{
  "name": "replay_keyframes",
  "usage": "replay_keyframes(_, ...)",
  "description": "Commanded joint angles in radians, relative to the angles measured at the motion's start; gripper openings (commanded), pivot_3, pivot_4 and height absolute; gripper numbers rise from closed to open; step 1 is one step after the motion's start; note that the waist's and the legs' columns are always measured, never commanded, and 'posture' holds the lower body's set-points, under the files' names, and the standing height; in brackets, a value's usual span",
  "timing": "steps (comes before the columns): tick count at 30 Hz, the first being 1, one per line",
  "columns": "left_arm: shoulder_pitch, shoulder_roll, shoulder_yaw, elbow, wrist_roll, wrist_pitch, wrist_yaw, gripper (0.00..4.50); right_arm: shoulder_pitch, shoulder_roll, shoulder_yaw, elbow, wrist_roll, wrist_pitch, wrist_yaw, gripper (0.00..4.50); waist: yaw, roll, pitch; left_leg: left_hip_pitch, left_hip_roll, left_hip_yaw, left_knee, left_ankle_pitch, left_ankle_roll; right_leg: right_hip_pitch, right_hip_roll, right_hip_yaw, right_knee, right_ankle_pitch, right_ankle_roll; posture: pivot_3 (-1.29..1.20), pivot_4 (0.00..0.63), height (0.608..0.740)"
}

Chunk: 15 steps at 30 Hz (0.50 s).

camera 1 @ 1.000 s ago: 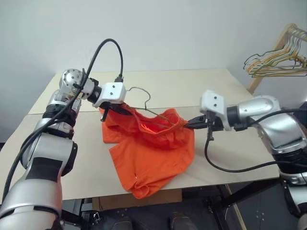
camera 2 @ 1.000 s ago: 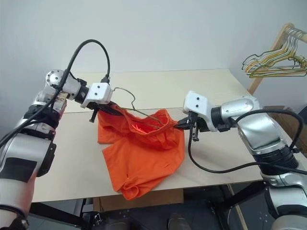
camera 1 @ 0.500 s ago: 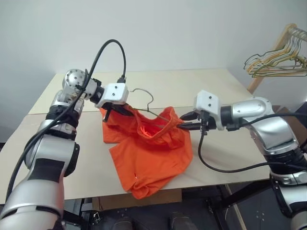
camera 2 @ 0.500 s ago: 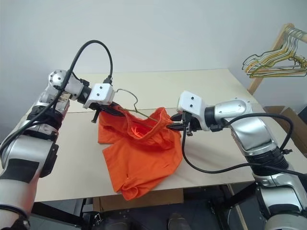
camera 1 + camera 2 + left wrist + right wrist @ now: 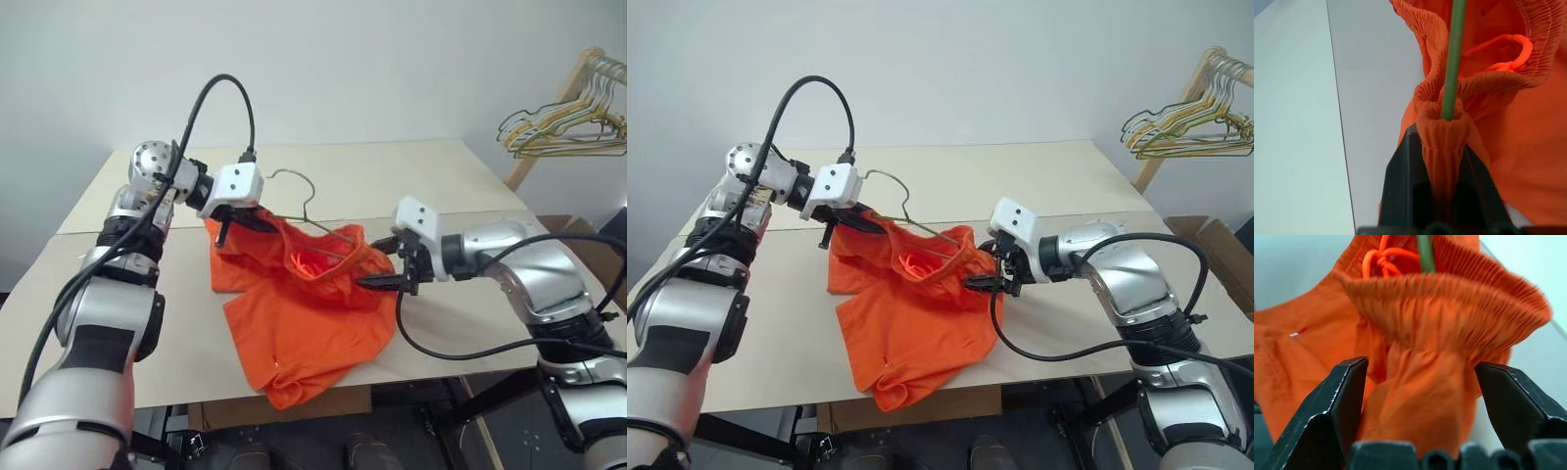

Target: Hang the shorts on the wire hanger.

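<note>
The orange shorts (image 5: 304,308) lie partly lifted off the beige table (image 5: 411,181): the gathered waistband is raised at both ends while the legs trail down toward the near edge. The thin wire hanger (image 5: 299,211) sits at the waistband, its hook poking up behind the fabric and its wire running into the opening; how far the wire is threaded through cannot quite be told from here. The left gripper (image 5: 1442,161) is clamped tight on a bunched fold of waistband together with the hanger wire. The right gripper (image 5: 1420,396) stands spread wide, fingers (image 5: 1337,401) on either side of the opposite end of the waistband and pinching nothing.

The step in hand looks like re-gripping to stretch the waistband over the hanger. The next move probably calls for the right gripper to close on the elastic lower down, then pull it outward over the hanger's free shoulder while the left holds firm.
</note>
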Motion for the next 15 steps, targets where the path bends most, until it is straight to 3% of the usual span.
replay_keyframes(1, -0.008, 0.008, 0.030, -0.021, -0.014, -0.008, 0.010, 0.00, 0.004, 0.006, -0.079, -0.044, 0.083, 0.044, 0.008, 4.03, 0.000, 0.000, 0.000, 0.000, 0.000, 0.000, 0.000, 0.000, 0.000, 0.000, 0.000, 0.000, 0.000, 0.000, 0.000, -0.09, 0.000, 0.740)
replay_keyframes(11, 0.026, -0.003, 0.040, -0.062, -0.027, -0.002, -0.018, 0.00, -0.044, 0.048, -0.079, -0.012, 0.118, 0.114, -0.059, 4.03, -0.005, 0.000, 0.000, 0.000, 0.000, 0.000, 0.000, 0.000, 0.000, 0.000, 0.000, 0.000, 0.000, 0.000, 0.000, -0.09, 0.000, 0.740)
replay_keyframes(15, 0.034, -0.007, 0.041, -0.080, -0.032, 0.016, -0.031, 0.00, -0.047, 0.056, -0.071, -0.016, 0.118, 0.120, -0.065, 3.17, -0.001, 0.000, 0.000, 0.000, 0.000, 0.000, 0.000, 0.000, 0.000, 0.000, 0.000, 0.000, 0.000, 0.000, 0.000, -0.08, 0.000, 0.740)
